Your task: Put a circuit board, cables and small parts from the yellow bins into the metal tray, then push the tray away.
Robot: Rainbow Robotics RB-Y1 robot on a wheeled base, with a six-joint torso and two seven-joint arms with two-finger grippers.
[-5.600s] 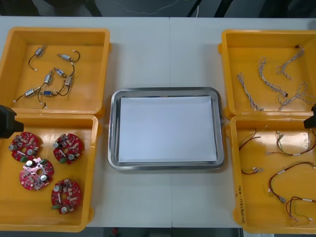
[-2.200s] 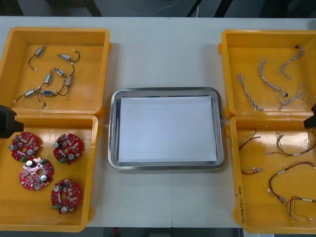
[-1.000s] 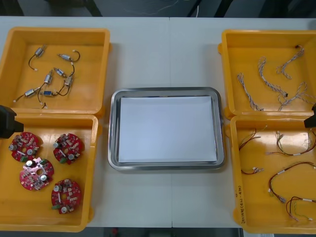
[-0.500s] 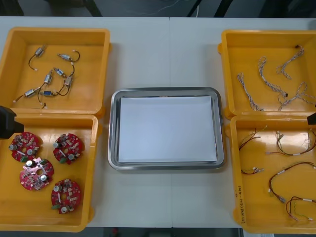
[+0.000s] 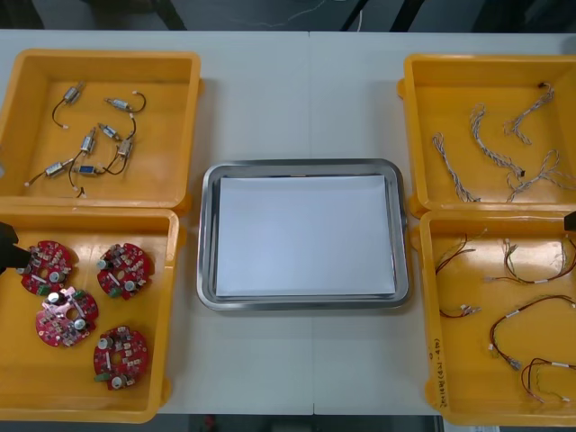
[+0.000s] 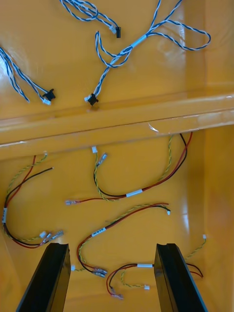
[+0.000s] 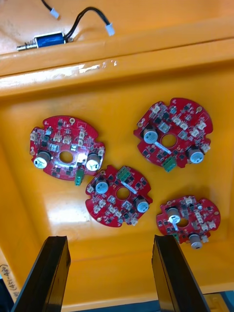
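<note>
The metal tray [image 5: 206, 270], white inside, lies at the table's middle between the yellow bins. Several round red circuit boards [image 5: 124, 270] lie in the near left bin [image 5: 169, 324]. My left gripper [image 7: 109, 273] hangs open above them, with one board [image 7: 119, 196] just beyond the fingers. A black bit of that arm [image 5: 7, 248] shows at the left edge. My right gripper [image 6: 112, 278] is open over the near right bin [image 5: 425, 342], above red and yellow cables [image 6: 131, 192]. That arm [image 5: 570, 219] pokes in at the right edge. Neither gripper holds anything.
Small metal parts [image 5: 90, 139] with black leads lie in the far left bin [image 5: 193, 117]. Twisted blue and white cables [image 5: 490, 148] lie in the far right bin [image 5: 409, 135]. Bare table lies beyond the tray and in front of it.
The left arm's black part has dropped nearer and shrunk toward the left edge. The right arm's part has slid further toward the right edge. Nothing else has moved.
</note>
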